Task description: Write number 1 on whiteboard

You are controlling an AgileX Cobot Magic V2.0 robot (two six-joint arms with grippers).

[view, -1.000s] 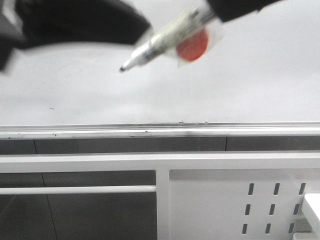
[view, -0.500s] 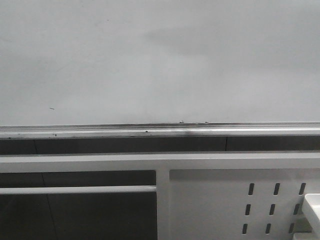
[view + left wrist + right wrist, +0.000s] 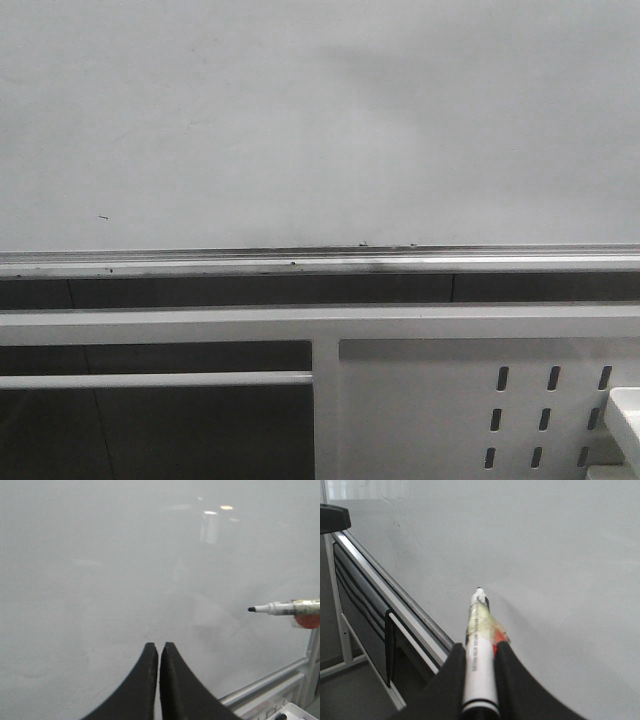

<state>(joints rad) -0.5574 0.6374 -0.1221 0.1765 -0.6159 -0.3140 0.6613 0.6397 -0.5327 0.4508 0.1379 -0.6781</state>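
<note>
A: What's the left pincer (image 3: 158, 650) doing?

B: In its wrist view two dark, curved, matte fingers (image 3: 141, 682) rise from the bottom centre with their tips pressed together on nothing. They face the whiteboard (image 3: 100, 570), a smooth pale grey surface with faint glare at the upper right.

A: And the pen?

B: The marker pen (image 3: 285, 608) shows at the right edge of that view, lying level, black tip pointing left, a red disc under clear tape on its barrel.

A: Who holds it?

B: The right pincer (image 3: 480, 655). In its wrist view the black fingers (image 3: 512, 680) are clamped on the white barrel at bottom centre, the tip aimed up at the board; whether it touches I can't tell.

A: The front view?

B: Bare whiteboard across the upper half, no number 1 stroke visible, the silver rail (image 3: 320, 262) below it, then a white slotted panel (image 3: 450, 400) at lower right. No arm shows there.
</note>
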